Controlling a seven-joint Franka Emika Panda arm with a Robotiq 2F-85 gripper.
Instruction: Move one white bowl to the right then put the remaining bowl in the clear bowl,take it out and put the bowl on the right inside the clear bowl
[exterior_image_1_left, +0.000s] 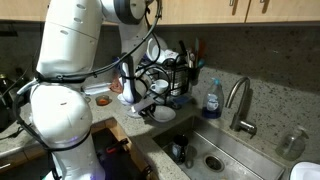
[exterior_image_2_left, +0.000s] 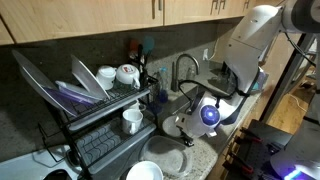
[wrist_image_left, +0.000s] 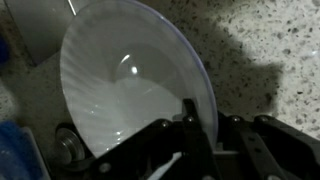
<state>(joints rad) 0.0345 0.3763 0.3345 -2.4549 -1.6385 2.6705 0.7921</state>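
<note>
White bowl (wrist_image_left: 130, 80) on the speckled counter (wrist_image_left: 260, 50): rigid, light, glazed and slippery, so you take it by the rim, which the gripper (wrist_image_left: 205, 128) straddles with jaws narrowly apart, though actual contact cannot be told.

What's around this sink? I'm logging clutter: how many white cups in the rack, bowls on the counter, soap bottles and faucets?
White cups: 3
Bowls: 2
Soap bottle: 1
Faucet: 1
Total: 7
</note>
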